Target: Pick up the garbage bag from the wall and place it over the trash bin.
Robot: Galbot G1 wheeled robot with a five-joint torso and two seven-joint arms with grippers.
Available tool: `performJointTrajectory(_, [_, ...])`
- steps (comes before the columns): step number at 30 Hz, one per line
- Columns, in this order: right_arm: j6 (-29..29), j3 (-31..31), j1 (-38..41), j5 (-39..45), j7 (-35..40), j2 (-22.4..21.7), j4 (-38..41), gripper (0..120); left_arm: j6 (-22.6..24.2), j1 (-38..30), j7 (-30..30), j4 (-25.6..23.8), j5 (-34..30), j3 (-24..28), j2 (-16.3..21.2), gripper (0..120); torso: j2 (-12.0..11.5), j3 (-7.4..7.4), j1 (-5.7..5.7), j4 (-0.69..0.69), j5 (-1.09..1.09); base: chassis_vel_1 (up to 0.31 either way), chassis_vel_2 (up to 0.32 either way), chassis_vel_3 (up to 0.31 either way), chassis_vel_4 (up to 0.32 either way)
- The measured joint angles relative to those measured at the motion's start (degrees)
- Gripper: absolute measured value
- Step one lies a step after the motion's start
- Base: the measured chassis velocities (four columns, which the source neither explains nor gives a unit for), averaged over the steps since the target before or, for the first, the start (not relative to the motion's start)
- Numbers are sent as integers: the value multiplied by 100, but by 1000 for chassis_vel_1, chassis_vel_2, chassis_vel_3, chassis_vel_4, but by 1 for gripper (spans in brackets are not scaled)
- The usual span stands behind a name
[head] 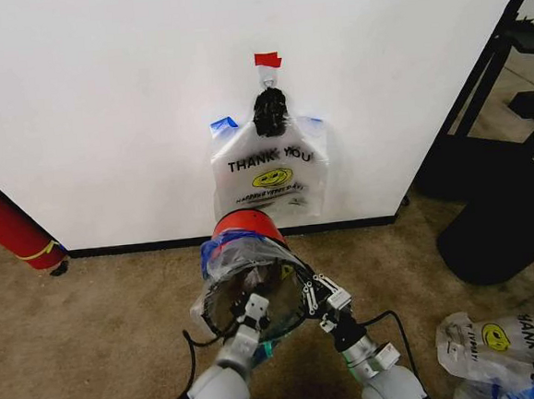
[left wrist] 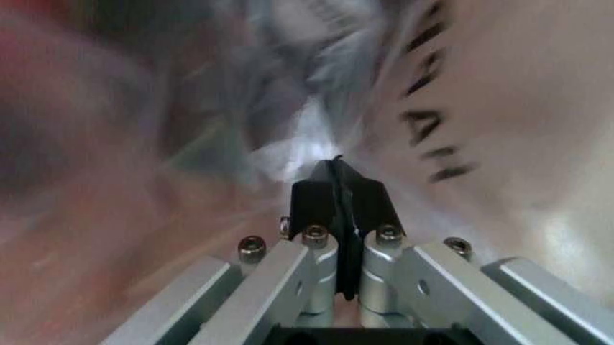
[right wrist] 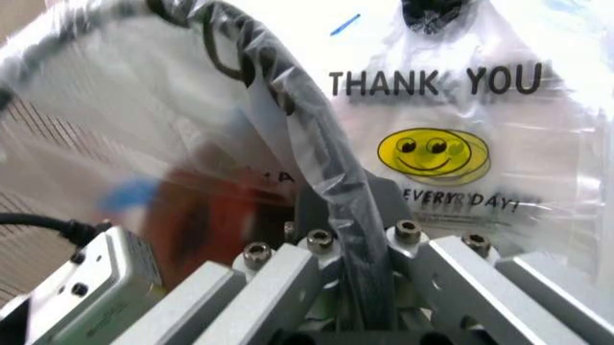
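- My left end effector (head: 253,309) reaches inside the mouth of the trash bin (head: 250,273), into the bag; in the left wrist view the fingers (left wrist: 341,198) are clenched tight together with nothing between them
- My right end effector (head: 318,299) is at the bin's rim on its right side; in the right wrist view the jaws are clamped over the black wire rim with the film caught in them
- The garbage bag (head: 239,257) I'm holding is draped over the bin, which is tipped toward me with its red base toward the wall (head: 102,101); translucent film covers the mesh, blue patches showing at the left edge
- The bin stands on brown carpet (head: 102,333), just in front of the black baseboard (head: 141,247)
- On the wall behind it a second bag (head: 269,172) hangs from the hook, "THANK YOU" and a yellow smiley facing me; a red tape piece (head: 267,60) sits just above its bunched dark handles
- More bags alike (head: 500,343) lie crumpled on the carpet to my right; a red cylinder (head: 5,225) leans at the far left
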Motion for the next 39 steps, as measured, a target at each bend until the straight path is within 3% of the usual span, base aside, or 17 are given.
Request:
performJointTrajectory(9, [29,26,44,14,-11,-16,-51,0,-392,22,78,-30,204,-266,42,0,0,0,0,0,0,0,0,0,0])
performJointTrajectory(16, [60,35,52,8,6,34,-117,0,-547,236,295,-375,73,-96,-25,0,0,0,0,1,0,0,0,0,0])
performJointTrajectory(25, [107,17,72,-58,381,234,-252,0,-629,466,368,-443,-102,52,-238,0,0,0,0,0,1,0,0,0,0])
performJointTrajectory(30, [142,-29,86,-254,527,318,-282,0,-229,515,303,-568,-103,-64,-434,0,0,0,0,1,1,0,0,0,0])
performJointTrajectory(34, [201,-52,91,-524,531,290,-282,0,103,426,357,-678,-227,-11,-376,0,0,0,0,1,1,0,0,0,0])
performJointTrajectory(39, [215,-82,80,-601,526,251,-252,0,461,249,375,-453,-63,85,-398,0,0,0,0,0,1,0,0,0,0])
